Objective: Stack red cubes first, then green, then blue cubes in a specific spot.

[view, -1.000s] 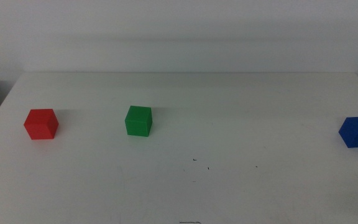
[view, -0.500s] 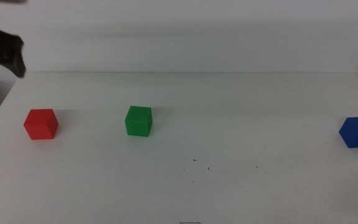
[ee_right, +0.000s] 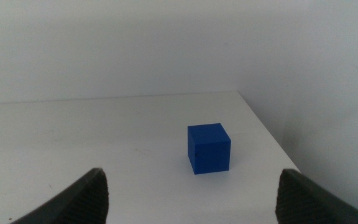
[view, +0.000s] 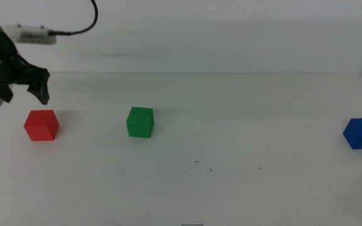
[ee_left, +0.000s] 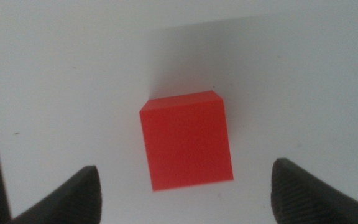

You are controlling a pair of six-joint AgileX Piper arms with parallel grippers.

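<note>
Left gripper [view: 25, 91] jaws spread wide, hovering just above and behind the red cube [view: 41, 125], not touching; wrist view shows the cube between the jaws. Green cube [view: 140, 122] left of centre, blue cube [view: 361, 133] far right near the surface [view: 231, 188] edge. Right gripper [ee_right: 191, 205] open, well short of the blue cube. Surface plain white, pale wall behind.

Three cubes sit apart on the table [view: 231, 194]. The first cube [view: 41, 125] lies far left, the second cube [view: 140, 122] just right of it, and the third cube [view: 361, 133] far right near the edge. The left gripper [view: 27, 91] hangs above the first cube, jaws spread wide.
</note>
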